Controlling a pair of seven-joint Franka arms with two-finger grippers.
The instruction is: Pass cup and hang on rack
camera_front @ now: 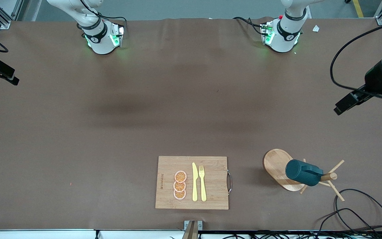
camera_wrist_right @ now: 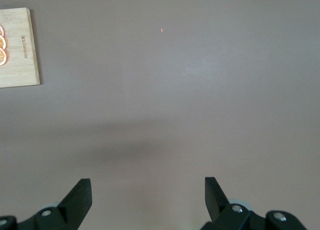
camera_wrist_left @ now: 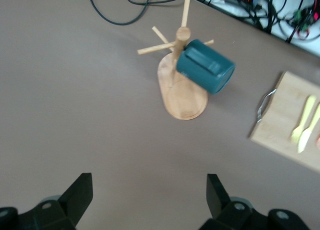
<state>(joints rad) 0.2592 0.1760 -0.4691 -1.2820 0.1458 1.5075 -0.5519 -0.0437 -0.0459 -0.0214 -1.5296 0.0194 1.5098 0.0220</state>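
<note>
The dark teal cup (camera_front: 302, 172) hangs tilted on a peg of the light wooden rack (camera_front: 275, 164), which stands near the front camera toward the left arm's end of the table. Both also show in the left wrist view, the cup (camera_wrist_left: 205, 65) over the rack's oval base (camera_wrist_left: 182, 97). My left gripper (camera_wrist_left: 147, 182) is open and empty, high over bare table short of the rack. My right gripper (camera_wrist_right: 147, 185) is open and empty, high over bare brown table.
A bamboo cutting board (camera_front: 211, 166) lies beside the rack toward the right arm's end, holding orange slices (camera_front: 180, 185), a yellow knife (camera_front: 194, 182) and a fork (camera_front: 202, 182). Black cables (camera_front: 353, 209) loop on the table nearer the front camera than the rack.
</note>
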